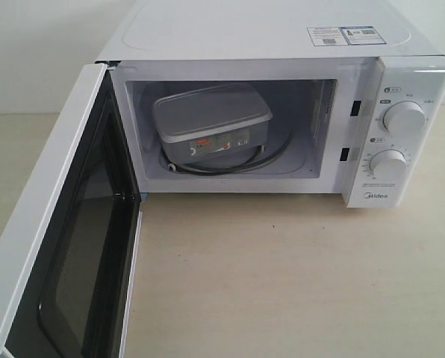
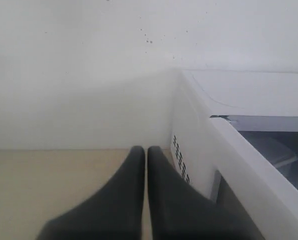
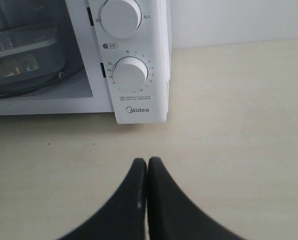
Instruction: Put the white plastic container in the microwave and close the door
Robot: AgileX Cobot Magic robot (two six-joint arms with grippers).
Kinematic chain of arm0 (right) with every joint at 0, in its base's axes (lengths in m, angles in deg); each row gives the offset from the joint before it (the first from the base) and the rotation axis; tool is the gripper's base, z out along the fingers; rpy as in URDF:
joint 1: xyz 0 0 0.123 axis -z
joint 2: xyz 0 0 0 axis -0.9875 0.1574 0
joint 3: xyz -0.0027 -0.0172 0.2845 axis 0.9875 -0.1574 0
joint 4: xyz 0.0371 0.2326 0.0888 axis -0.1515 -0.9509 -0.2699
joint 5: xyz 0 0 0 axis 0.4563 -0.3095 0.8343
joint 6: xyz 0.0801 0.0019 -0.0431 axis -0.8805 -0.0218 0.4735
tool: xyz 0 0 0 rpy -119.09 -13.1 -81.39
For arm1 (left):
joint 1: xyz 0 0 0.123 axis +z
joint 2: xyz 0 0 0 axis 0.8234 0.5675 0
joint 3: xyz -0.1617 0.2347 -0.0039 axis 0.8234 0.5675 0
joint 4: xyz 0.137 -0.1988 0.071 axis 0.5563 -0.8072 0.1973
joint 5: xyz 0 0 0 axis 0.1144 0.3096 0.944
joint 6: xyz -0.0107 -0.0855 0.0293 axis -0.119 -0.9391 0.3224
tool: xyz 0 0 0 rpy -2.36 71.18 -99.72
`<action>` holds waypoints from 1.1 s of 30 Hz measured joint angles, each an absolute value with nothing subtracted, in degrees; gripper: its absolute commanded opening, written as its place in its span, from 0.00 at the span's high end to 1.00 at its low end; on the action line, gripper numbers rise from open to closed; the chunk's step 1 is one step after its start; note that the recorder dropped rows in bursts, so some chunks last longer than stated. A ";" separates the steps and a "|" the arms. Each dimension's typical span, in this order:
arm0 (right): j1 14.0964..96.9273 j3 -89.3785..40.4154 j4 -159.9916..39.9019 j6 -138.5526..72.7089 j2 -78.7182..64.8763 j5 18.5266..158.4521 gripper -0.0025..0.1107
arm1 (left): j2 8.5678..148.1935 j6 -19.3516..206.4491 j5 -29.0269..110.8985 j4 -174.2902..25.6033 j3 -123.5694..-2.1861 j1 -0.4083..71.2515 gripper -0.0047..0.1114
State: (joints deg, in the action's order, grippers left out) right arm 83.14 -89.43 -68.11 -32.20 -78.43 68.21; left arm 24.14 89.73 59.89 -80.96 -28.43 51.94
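Container step done: white plastic container (image 1: 211, 123) sits inside the microwave (image 1: 267, 30). Door (image 1: 51, 224) stands wide open, so closing it is what's left. My left tool (image 2: 146, 155) is clenched, empty, beside the microwave's vented side. Right tool (image 3: 147, 165) is clenched, empty, in front of its dials (image 3: 130, 73).

The scene is lit softly and evenly, and no hard shadows are cast. In the exterior view the top of the microwave (image 1: 267, 30) is almost washed out against the pale wall (image 1: 28, 52). Its cavity (image 1: 301, 112) is dimmer, so the white plastic container (image 1: 211, 119) is seen as grey. Faint reflections are seen in the dark window (image 1: 77, 253) of the door (image 1: 28, 239). In the wrist views the left gripper (image 2: 145, 150) and the right gripper (image 3: 147, 161) are shown blurred.
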 measured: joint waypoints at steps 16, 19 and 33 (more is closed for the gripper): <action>83.14 -89.43 -68.11 -32.20 -78.43 68.21 0.98 | 60.30 102.78 105.65 -105.79 -53.36 51.94 0.92; 83.14 -89.43 -68.11 -32.20 -78.43 68.21 0.98 | 65.24 106.31 106.59 -109.55 -53.45 51.94 0.92; 83.14 -89.43 -68.11 -32.20 -78.43 68.21 0.98 | 76.90 110.12 100.69 -115.86 -53.45 43.07 0.92</action>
State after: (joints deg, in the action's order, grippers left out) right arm 83.14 -89.43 -68.11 -32.20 -78.43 68.21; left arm 76.90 110.12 100.69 -115.86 -53.45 43.07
